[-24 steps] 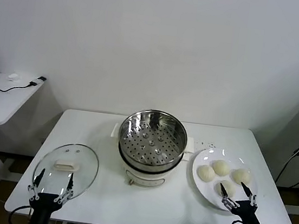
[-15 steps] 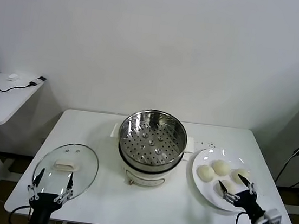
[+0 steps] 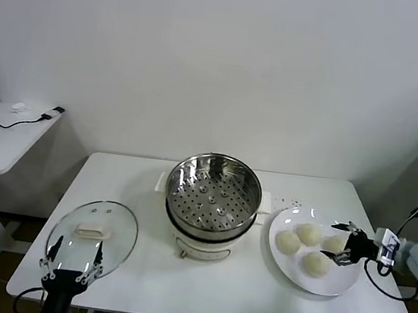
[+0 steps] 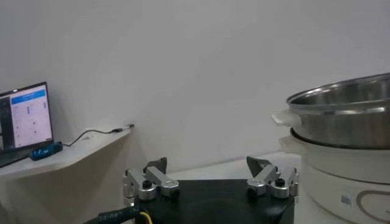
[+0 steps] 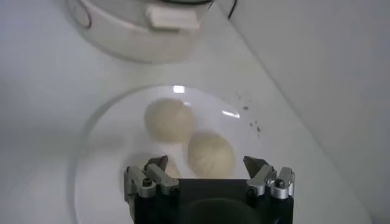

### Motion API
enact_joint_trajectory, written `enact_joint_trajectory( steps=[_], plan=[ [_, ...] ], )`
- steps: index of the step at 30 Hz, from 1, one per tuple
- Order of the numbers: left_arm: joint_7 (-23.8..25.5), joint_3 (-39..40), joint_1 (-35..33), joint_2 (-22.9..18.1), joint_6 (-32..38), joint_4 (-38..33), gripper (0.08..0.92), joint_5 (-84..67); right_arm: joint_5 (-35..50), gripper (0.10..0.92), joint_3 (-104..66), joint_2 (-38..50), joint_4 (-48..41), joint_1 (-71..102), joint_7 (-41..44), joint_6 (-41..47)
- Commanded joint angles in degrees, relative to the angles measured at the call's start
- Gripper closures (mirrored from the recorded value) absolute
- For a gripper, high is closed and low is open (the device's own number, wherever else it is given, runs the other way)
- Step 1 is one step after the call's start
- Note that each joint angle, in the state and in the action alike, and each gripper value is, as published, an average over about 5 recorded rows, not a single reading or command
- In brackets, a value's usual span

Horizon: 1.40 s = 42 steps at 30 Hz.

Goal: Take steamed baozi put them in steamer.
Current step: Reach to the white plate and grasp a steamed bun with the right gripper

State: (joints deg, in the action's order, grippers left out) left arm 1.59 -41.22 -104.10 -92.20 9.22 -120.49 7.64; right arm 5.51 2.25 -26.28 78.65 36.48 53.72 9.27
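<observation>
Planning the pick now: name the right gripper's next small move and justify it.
Probably keep swinging the right gripper round past the bun at the plate's right side, toward the plate's back, before closing. Its fingers are open beside that bun, all four buns are on the plate, and the steamer is empty. The left gripper idles by the lid.

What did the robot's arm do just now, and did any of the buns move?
The right gripper swung from the plate's front edge round to its right side and now hangs open over the baozi, holding nothing. All four buns still lie on the plate. The left gripper, glass lid and empty steamer stayed put.
</observation>
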Motion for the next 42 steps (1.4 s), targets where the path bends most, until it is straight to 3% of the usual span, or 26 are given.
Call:
enact_joint_trajectory(
  steps=[1, 8, 19, 42],
  plan=[
    [0.1, -0.2, 0.2, 0.7, -0.4, -0.1, 0.177, 0.2, -5.0, 0.203, 40.6, -1.2, -14.6, -40.5, 12.0, -1.9],
    [-0.1, -0.7, 0.0, 0.5, -0.3, 0.4, 0.177, 0.0, -2.7, 0.203, 56.8, -11.9, -22.8, -52.9, 13.6, -2.3],
    [-0.1, -1.7, 0.3, 0.6, -0.6, 1.1, 0.177, -0.5, -2.1, 0.203, 61.8, -22.1, -30.9, -52.3, 13.6, -2.9],
    [0.0, -1.9, 1.4, 0.7, -1.0, 2.5, 0.177, -0.4, -3.9, 0.203, 59.0, -25.1, -35.0, -44.5, 12.3, -3.3]
  ],
)
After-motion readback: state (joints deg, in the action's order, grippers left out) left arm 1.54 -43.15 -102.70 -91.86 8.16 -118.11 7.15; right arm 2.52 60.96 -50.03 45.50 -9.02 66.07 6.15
